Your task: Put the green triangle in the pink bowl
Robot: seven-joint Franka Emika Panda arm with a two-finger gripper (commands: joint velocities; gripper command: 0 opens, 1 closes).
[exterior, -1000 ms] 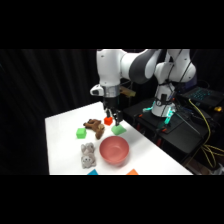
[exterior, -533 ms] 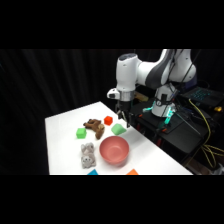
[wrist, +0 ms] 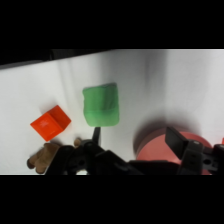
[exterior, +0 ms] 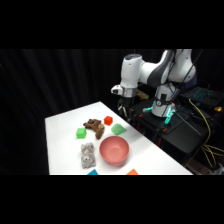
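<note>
- The small bright green cube is seen at the far left of the toy group on the white counter, well apart from the pink bowl, on its far left.
- A grey plush toy lies just beside the pink bowl, on its left; a brown figure lies beyond the bowl, with the red block near it.
- The green triangle rests flat on the counter, untouched, just beyond the pink bowl's far rim and beside the red block.
- The triangle is judged to be light, stiff and smooth-sided, so a slip is possible; a hold across its two flat parallel faces, not the sloped one, is judged best.
- The gripper hangs above the counter, beyond the bowl and up from the triangle. Nothing is held; in the wrist view its two fingers stand wide apart, the triangle lying ahead of them.
</note>
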